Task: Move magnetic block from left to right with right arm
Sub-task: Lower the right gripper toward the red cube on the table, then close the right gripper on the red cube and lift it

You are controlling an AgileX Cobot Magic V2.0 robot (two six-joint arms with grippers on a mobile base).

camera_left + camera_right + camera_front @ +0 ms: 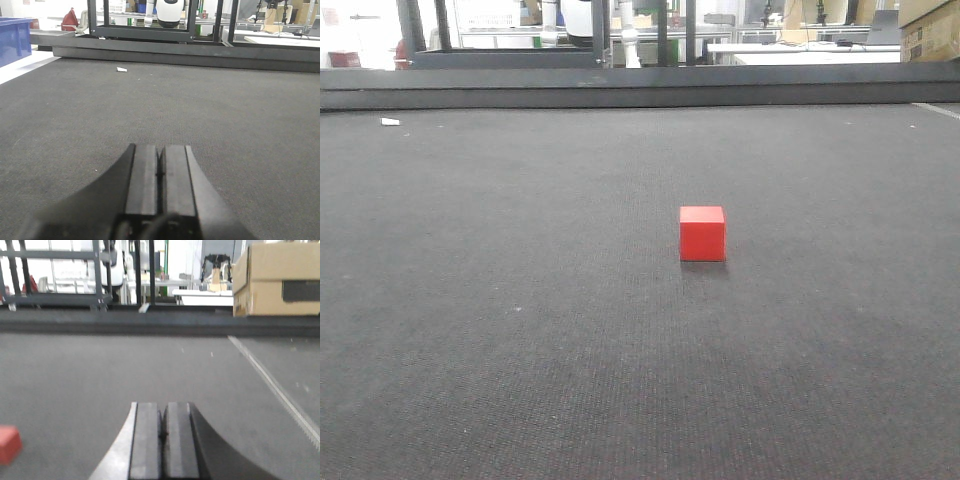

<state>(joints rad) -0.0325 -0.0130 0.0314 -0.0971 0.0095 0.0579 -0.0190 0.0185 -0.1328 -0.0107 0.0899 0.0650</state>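
My right claw [163,406] is clenched on nothing, its two dark pads pressed flat together with no gap between them, hovering well above the dark grey mat [520,350]. My left claw [160,148] is clenched empty too and sits out of the job. The magnetic block [703,233] stands alone on the mat, flat on its base and touching nothing. In the right wrist view only a blurred red corner of it shows at the lower left edge, so it lies off to the left of that claw and nearer than the pads point. As I judge it, the task has barely begun: the step in hand is the reach. To do it well I should first spread the pads wider than the cube, then swing left until the block sits centred between them. Its side faces should be square to the pads, because a skewed pinch on such sharp edges would likely twist or flick it away. I should come down without scraping the mat and close on the middle of the faces. The cardboard box [280,280] far right and the white scrap [121,69] far left are well clear of this path
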